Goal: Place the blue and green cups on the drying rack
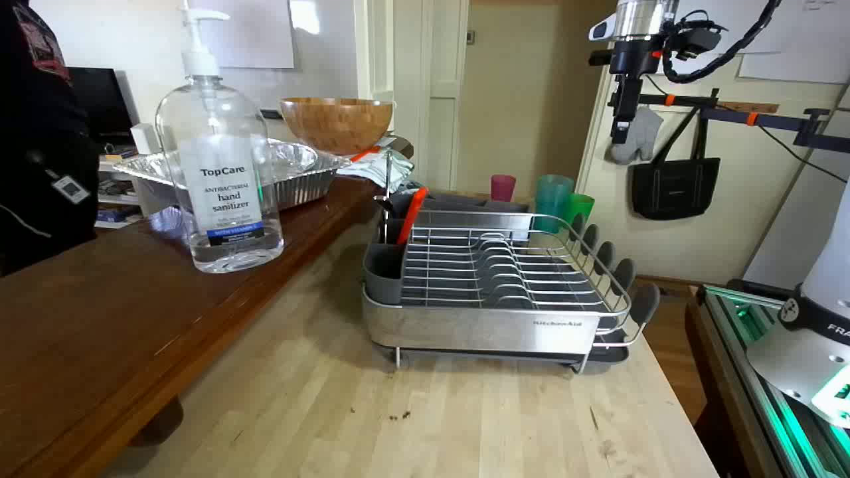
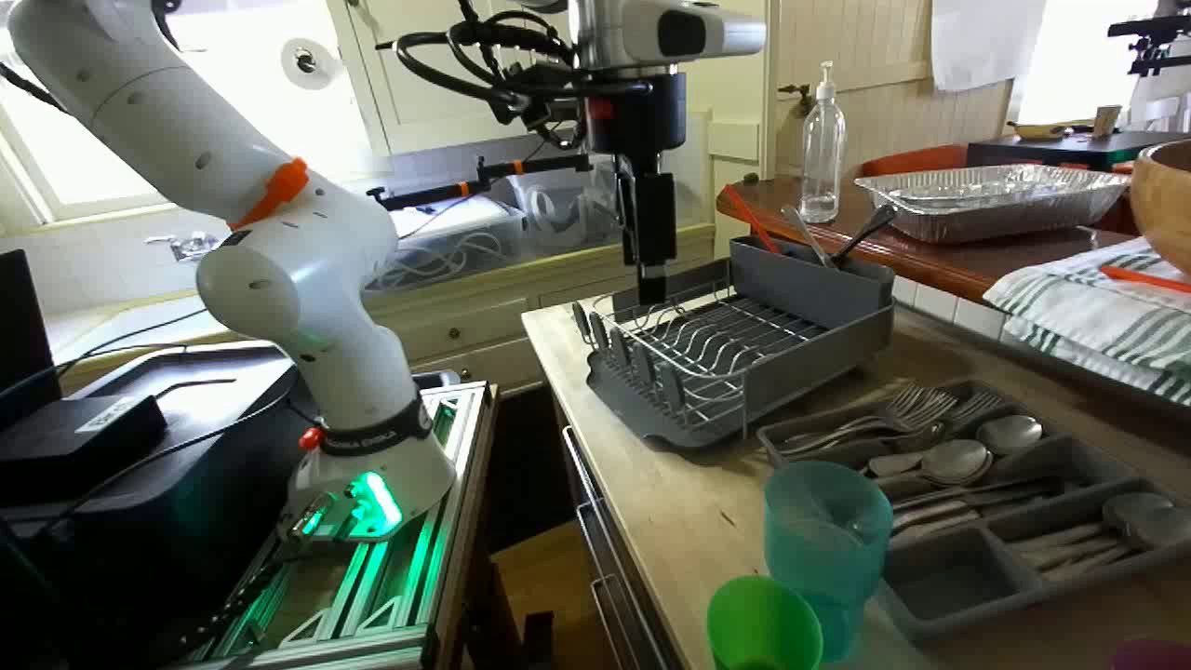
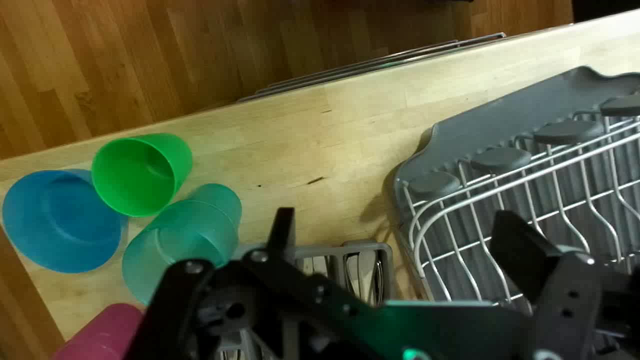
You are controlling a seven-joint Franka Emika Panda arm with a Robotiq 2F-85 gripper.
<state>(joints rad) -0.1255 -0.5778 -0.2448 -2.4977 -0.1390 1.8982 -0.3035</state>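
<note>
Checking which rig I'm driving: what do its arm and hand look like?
The arm is rounded and mostly white, with an orange strap, a dark lettered ring low down, and looping black cables. The hand is black and angular.

in an exterior view the drying rack (image 1: 465, 325) hides the lower part of the green cup (image 1: 581, 204), the person (image 1: 40, 133) is cut off by the left and top edges, and the smallest print on the sanitizer bottle (image 1: 222, 192) is too blurred to read. in an exterior view the right edge cuts through the wooden bowl (image 2: 1168, 205). in the wrist view the gripper (image 3: 400, 239) runs off the bottom edge and covers much of the cutlery tray (image 3: 367, 245); the pink cup (image 3: 107, 332) is cut off below, the drying rack at the right, and the green cup masks a sliver of the blue cup (image 3: 60, 225).
</note>
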